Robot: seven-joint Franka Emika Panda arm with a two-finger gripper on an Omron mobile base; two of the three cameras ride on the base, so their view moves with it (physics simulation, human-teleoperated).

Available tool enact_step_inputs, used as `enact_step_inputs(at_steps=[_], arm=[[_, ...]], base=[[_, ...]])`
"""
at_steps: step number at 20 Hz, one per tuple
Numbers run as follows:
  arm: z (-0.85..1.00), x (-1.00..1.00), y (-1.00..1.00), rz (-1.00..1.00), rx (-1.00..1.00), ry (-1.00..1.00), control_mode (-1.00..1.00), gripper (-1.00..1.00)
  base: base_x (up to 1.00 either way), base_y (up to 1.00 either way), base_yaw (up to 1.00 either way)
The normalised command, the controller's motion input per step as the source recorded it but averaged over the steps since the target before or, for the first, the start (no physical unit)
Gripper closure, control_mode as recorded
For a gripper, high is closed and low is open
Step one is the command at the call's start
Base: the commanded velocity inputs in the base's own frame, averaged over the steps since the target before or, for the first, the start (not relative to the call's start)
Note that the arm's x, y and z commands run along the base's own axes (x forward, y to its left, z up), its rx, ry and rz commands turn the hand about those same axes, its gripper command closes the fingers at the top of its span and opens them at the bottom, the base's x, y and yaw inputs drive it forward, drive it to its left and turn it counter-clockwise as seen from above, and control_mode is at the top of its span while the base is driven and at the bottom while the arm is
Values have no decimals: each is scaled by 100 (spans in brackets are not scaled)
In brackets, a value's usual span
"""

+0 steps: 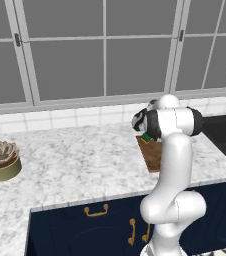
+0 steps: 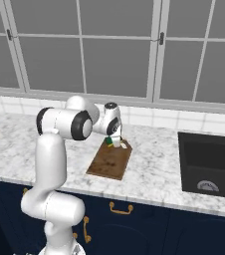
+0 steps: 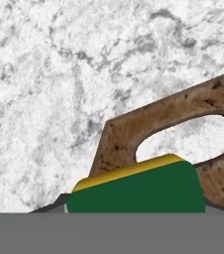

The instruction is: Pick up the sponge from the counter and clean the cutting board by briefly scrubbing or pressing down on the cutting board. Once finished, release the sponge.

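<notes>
A marbled table [image 2: 154, 169] runs below grey windows, carrying the cutting board [image 2: 109, 162]. The tool [image 2: 114, 142] is closed on the sponge [image 2: 109, 141] at the board's handle end. It looks light and squashy, best pinched across its short sides, though it may deform under pressure.
</notes>
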Motion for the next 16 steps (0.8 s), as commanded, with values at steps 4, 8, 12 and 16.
enact_step_inputs(at_steps=[4,8,12,16], arm=[[-47,-16,-46,-3,-4,-6,-100,100],[-28,-16,-55,0,-4,0,-100,100],[-7,-38,-56,2,0,0,-100,100],[-23,-67,-43,11,-3,-1,-100,100]], base=[[0,0,0],[0,0,0],[0,0,0],[0,0,0]])
